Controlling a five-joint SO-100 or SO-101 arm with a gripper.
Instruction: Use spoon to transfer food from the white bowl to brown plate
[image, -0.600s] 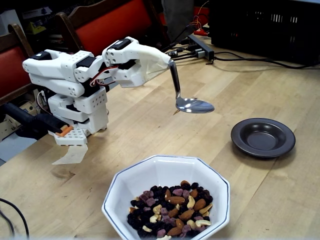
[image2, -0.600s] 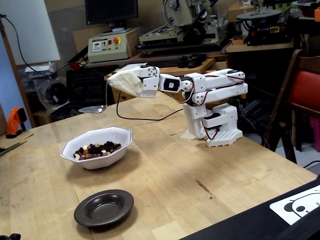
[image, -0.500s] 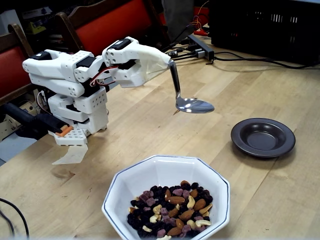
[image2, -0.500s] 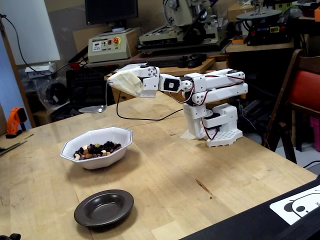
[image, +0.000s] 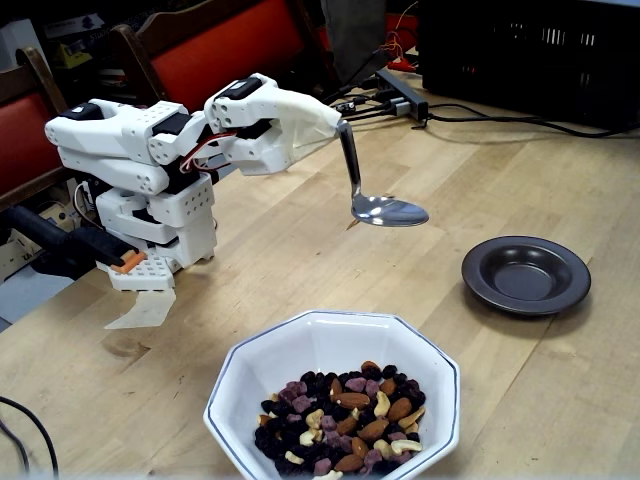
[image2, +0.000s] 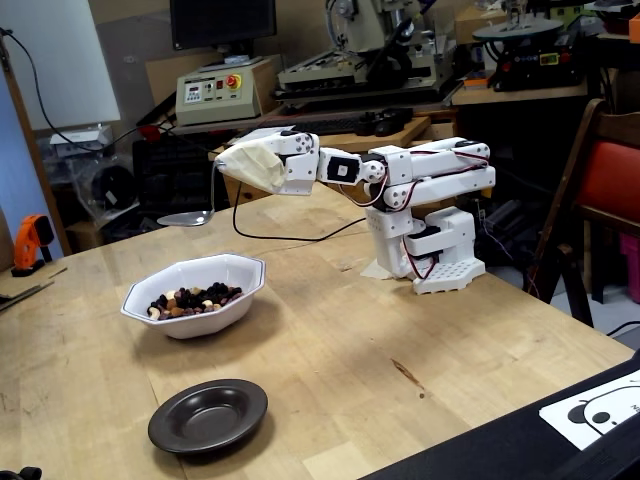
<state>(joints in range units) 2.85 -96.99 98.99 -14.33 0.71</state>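
Silver spoon (image: 387, 210) gripped by the white claw (image: 335, 125), empty (held level in air), food (image: 342, 425) in white bowl (image: 250, 365), brown plate (image: 525, 274) bare on wooden bench (image: 560, 170)

The arm (image: 150, 150) was built of blocky white printed segments with black servo faces, thin red and orange wires were looped at its wrist joint, and a perforated white base (image2: 445, 270) was seen at centre right.

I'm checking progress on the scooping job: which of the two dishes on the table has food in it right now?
The white bowl, the large octagonal one, holds the food. The small brown plate is bare, and the spoon looks empty.
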